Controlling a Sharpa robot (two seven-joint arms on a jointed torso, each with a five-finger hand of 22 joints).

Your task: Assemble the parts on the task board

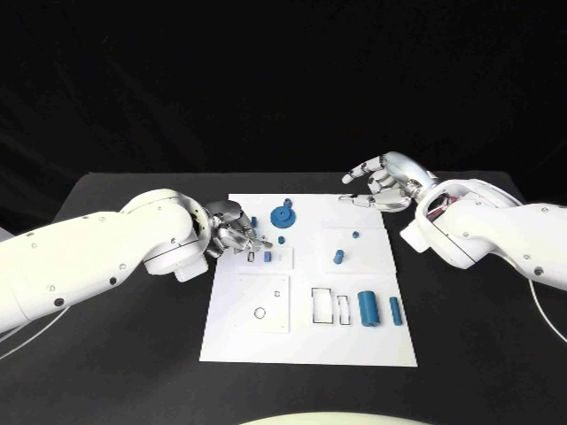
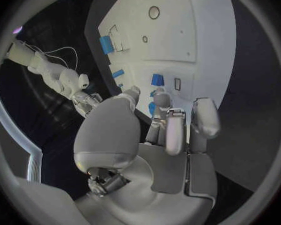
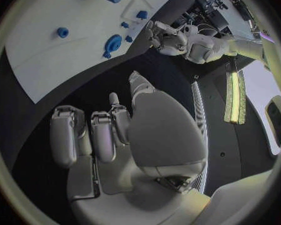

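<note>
Black cloth covers the table (image 1: 118, 345) and the backdrop behind it is dark as well, so the white task board (image 1: 361, 345) stands out in the middle. Coming in from the left, the white left arm (image 1: 80, 261) ends in the left hand (image 1: 236, 234), which sits over the board's left edge near its far corner; its fingers (image 2: 175, 130) are curled in close together above the board, and the left wrist view shows nothing held between them, with a small blue block (image 2: 157, 79) lying just past the fingertips. Beside that hand on the board lie two small blue parts, one a short peg (image 1: 267, 257) next to a dark rectangular slot. Further along, near the far edge, sits a blue gear (image 1: 283, 216) with a hub. Toward the middle-right are a small blue stud (image 1: 354, 235) and a short blue pin (image 1: 338, 258). Nearer the robot, outlined rectangular recesses lie beside a thick blue cylinder (image 1: 368, 309) and a thinner blue rod (image 1: 395, 308), both lying flat and side by side. On the right, the right hand (image 1: 384, 181) is off the board's far right corner, above the table, fingers loosely spread and holding nothing.
</note>
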